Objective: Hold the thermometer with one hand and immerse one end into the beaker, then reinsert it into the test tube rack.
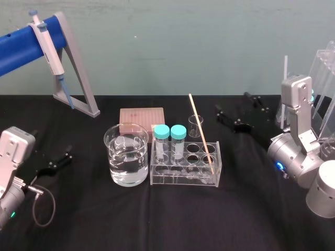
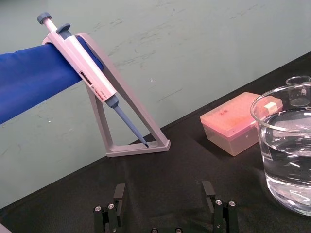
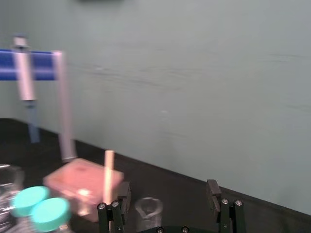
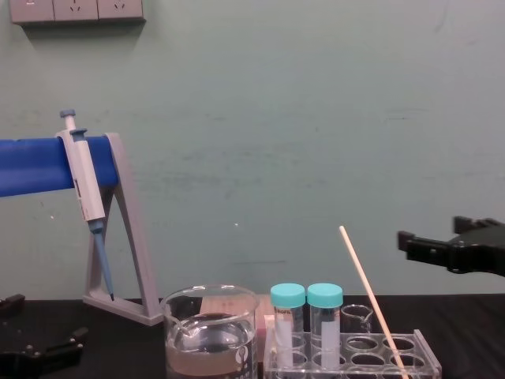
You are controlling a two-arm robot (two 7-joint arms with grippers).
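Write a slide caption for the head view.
The thermometer leans in the test tube rack beside the beaker of liquid; left gripper and right gripper open at either side.

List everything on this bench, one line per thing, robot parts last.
thermometer: one, cream, leaning in a hole at the rack's right end
rack: one, clear, table centre
capped tubes: two, teal caps, rack's left end
beaker: one, clear, holding clear liquid, left of the rack
small beaker: one, clear, behind the rack
box: one, pink, behind the beaker
pipette: one, white and blue, hanging on the stand
stand: one, grey with a blue bar, far left
table: one, black
left tool: one, black, open, low at the left
right tool: one, black, open, raised right of the rack
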